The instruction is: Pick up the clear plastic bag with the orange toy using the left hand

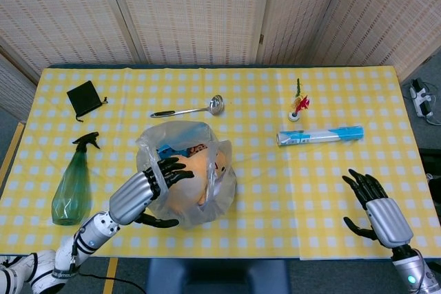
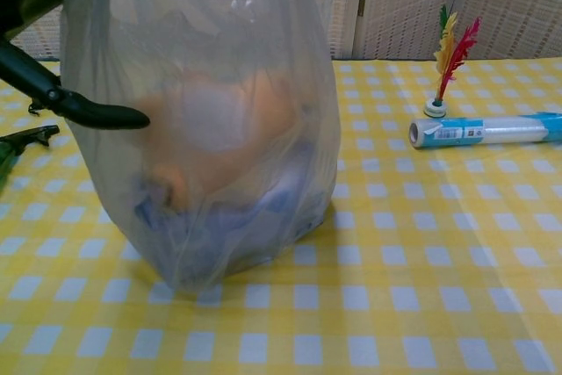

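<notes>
Reaching over the bag (image 1: 186, 170), the left hand (image 1: 141, 194) has its fingers (image 1: 172, 169) spread across the plastic on the left side and its thumb low against the near side, but nothing is gathered between them; it looks like contact, not a grip. The bag stands on the table (image 1: 275, 197) near the front edge, left of centre, with the toy (image 1: 200, 170) inside, orange and blurred through the film in the chest view. That view shows dark fingertips (image 2: 105, 114) lying against the bag's left wall and others up by its rim.

The step in hand, as I judge it, is the approach: open hand still moving in over the bag, closing not yet done. Next the fingers must curl in and bunch enough loose plastic near the top to bear the load, then lift straight up; thin film may slip if only pressed.

The right hand (image 1: 377, 211) hovers spread and empty over the front right corner. A spray bottle (image 1: 72, 182) lies near the left edge.
</notes>
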Tool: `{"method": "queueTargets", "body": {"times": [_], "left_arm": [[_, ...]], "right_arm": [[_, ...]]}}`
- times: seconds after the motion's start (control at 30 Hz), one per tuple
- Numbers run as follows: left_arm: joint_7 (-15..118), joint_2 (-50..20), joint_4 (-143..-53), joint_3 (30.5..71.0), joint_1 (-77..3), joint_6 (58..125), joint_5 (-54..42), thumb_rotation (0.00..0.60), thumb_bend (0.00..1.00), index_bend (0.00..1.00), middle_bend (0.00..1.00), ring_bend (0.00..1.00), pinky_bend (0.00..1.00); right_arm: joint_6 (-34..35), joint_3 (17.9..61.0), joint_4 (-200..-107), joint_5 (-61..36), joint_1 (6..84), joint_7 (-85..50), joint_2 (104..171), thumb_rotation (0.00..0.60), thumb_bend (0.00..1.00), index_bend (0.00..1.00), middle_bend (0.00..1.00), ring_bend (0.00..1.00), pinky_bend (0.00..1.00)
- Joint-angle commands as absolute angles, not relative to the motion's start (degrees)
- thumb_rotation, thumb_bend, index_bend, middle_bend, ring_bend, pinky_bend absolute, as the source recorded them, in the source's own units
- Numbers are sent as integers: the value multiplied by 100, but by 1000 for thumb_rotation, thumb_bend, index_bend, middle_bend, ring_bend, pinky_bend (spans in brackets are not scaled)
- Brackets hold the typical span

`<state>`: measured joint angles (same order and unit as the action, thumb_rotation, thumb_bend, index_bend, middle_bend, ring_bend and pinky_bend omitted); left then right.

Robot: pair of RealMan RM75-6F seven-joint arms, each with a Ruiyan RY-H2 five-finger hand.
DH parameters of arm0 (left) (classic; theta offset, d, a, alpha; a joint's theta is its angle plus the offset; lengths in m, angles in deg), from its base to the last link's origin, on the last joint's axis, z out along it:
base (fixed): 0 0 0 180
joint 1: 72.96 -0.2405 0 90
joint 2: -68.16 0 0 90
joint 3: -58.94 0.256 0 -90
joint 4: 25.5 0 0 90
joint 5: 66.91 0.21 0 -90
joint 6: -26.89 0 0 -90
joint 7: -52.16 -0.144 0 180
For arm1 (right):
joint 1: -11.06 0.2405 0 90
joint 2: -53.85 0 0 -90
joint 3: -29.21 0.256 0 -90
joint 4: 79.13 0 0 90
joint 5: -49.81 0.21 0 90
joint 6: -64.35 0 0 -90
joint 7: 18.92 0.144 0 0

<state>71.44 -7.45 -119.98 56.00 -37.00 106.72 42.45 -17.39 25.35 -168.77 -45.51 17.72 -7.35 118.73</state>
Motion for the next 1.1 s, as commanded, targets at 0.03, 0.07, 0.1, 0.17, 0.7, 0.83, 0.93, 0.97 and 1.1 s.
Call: {"method": "queueTargets", "body": {"times": [0.03,0.07,0.1,0.17,0.7,0.83,0.93,0.97,1.1], "left_arm": [[7435,-719,-12156,5553,-3456,10379,4128,546,101,117,255,180,157],[7535,-724,-12189,5544,-3376,10284,4097,549,101,117,255,180,157],[7612,-723,-12207,5534,-3316,10219,4076,547,101,117,255,181,158],[7746,-748,-12246,5518,-3195,10093,4038,548,101,117,255,180,158],[7669,-977,-12424,5333,-2701,9736,3831,545,99,96,259,184,159],[7647,-1066,-12406,5331,-2617,9666,3776,542,99,96,259,184,159],[7565,-1107,-12376,5311,-2570,9645,3750,545,99,96,258,184,159],[7499,-1126,-12360,5294,-2564,9670,3750,543,99,96,258,184,160],[7432,-1168,-12379,5265,-2528,9690,3714,542,99,96,259,184,165]], "right_arm": [[-1729,2535,-16868,-4533,1770,-716,11868,600,343,0,0,0,0],[-1729,2531,-16869,-4527,1765,-706,11861,600,343,0,0,0,0],[-1737,2530,-16874,-4527,1760,-699,11854,600,343,0,0,0,0],[-1782,2531,-16883,-4542,1743,-686,11838,600,344,0,0,0,0],[-1864,2490,-16887,-4627,1708,-565,11784,600,343,0,0,0,0],[-1863,2489,-16886,-4624,1704,-568,11782,600,343,0,0,0,0],[-1853,2491,-16879,-4618,1707,-557,11780,600,344,0,0,0,0],[-1852,2491,-16876,-4618,1708,-548,11777,600,344,0,0,0,0],[-1858,2493,-16874,-4620,1706,-532,11768,600,344,0,0,0,0]]}}
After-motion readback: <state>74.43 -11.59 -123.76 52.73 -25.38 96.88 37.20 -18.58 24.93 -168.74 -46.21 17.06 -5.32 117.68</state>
